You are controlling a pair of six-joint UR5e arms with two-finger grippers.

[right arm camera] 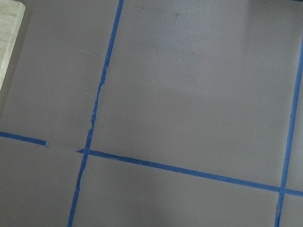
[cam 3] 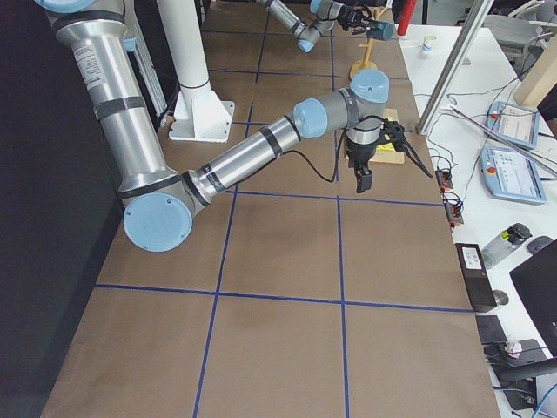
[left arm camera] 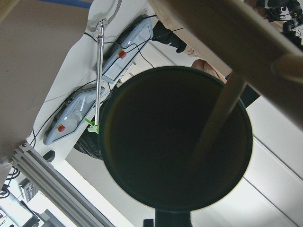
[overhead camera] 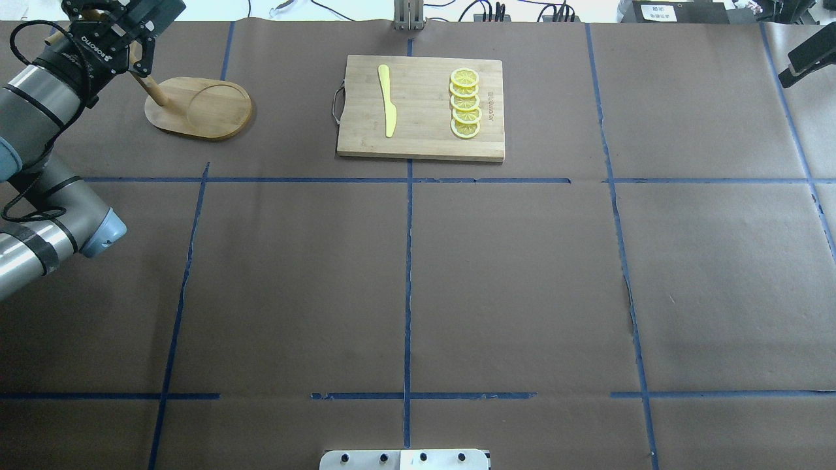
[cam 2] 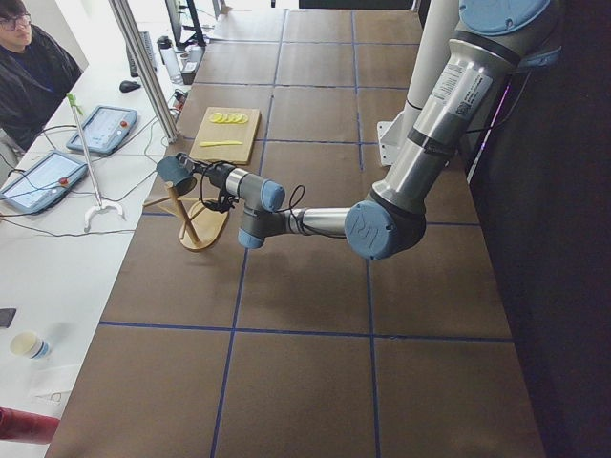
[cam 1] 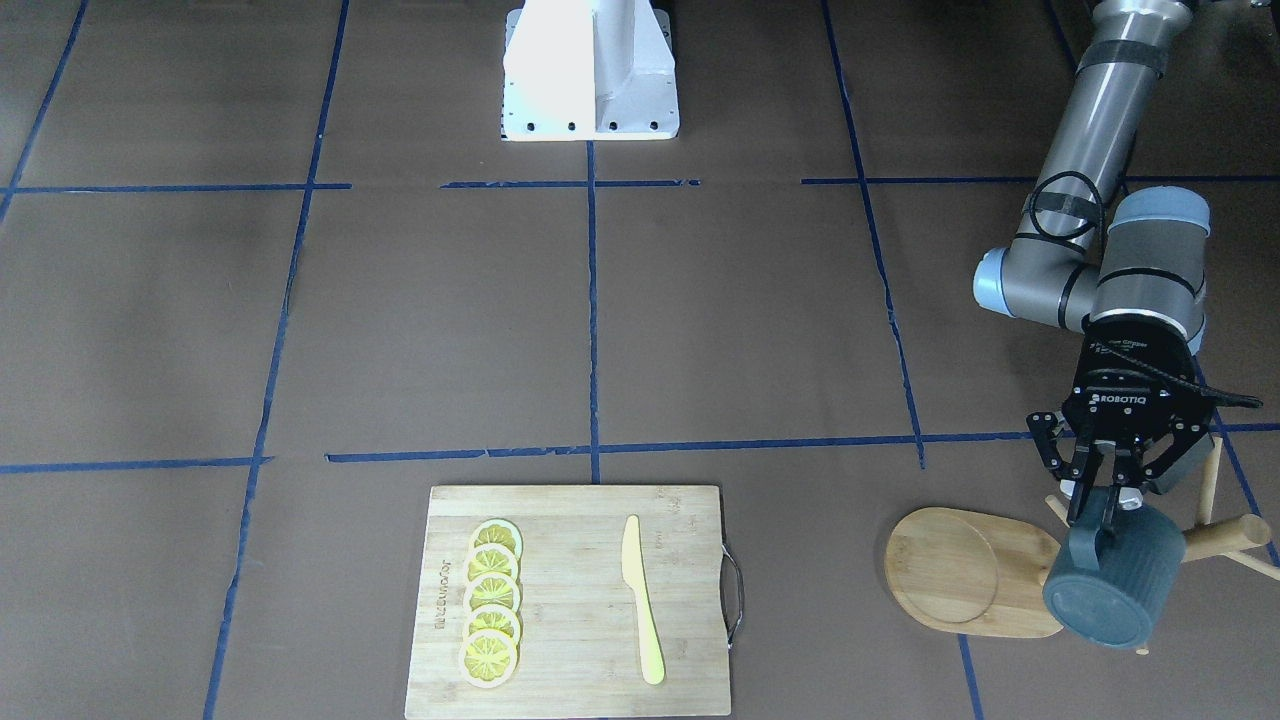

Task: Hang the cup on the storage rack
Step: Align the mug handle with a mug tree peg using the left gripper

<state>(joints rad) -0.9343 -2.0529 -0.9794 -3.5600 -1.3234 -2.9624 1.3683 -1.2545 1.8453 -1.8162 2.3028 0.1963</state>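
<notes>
Counter [cam 1: 760, 330] was covered in matt brown paper, a bit creased, with smooth blue tape [cam 1: 592, 300] lines stuck across it. Cup [cam 1: 1115, 585] had a matt dark ribbed outside; ceramic maybe, couldn't swear to it. Rack [cam 1: 960, 570] was pale bare wood, smooth, with grain showing on the base. Board [cam 1: 575, 640] was the same sort of light wood, plus a thin shiny metal handle [cam 1: 737, 590]. Knife [cam 1: 640, 600] looked like smooth yellow plastic. Lemon slices [cam 1: 490, 620] had a slightly glossy look. Left gripper [cam 1: 1100, 495] was matt black, metal or plastic I couldn't tell. Left arm [cam 1: 1100, 120] was satin silver metal with smooth grey-blue caps, and the mount [cam 1: 590, 70] was glossy white.
</notes>
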